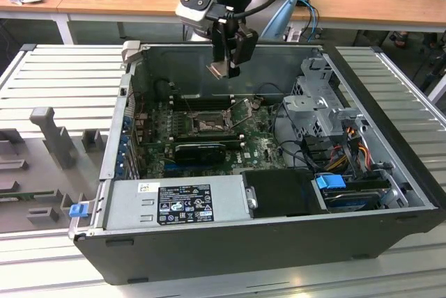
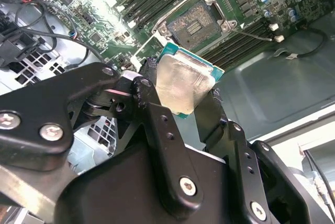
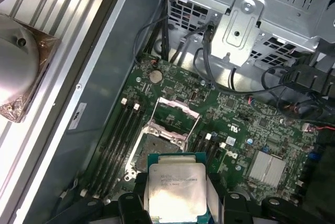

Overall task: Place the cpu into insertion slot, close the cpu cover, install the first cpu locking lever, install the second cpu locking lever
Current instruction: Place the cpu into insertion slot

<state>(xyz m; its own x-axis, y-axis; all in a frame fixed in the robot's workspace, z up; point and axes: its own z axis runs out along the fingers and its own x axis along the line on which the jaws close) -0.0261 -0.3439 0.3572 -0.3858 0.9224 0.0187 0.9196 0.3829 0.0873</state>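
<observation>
Two black fingers (image 2: 162, 130) of the end effector (image 2: 180, 94) are closed onto opposite edges of the cpu (image 2: 183, 84), with only the chip's width between them. The cpu's pale silvery top and green rim show in both wrist views, and in the first wrist view it sits between the finger pads of the end effector (image 3: 176, 195) as a square plate (image 3: 175, 188). In the exterior view the end effector (image 1: 224, 69) hangs from the arm above the open computer case (image 1: 230, 249), holding the cpu (image 1: 217, 69) tilted and well clear of the board.

Below it lies the insertion slot (image 3: 157, 148), uncovered, its dull metallic centre bare inside a dark frame; the exterior view places it (image 1: 208, 125) near the middle of the green motherboard (image 1: 259, 146). The cpu cover (image 3: 176, 113) stands swung up from the slot's right edge in the exterior view, still joined along its hinge. Long black memory slots (image 3: 116, 141) run beside the socket. A thin metal lever (image 2: 252, 34) juts out just beside the slot (image 2: 196, 22).

Farther out are a grey drive cage (image 3: 246, 20), black cables (image 3: 209, 72) and a labelled power supply (image 1: 182, 202). The case rests on a ribbed metal desk (image 1: 63, 75).
</observation>
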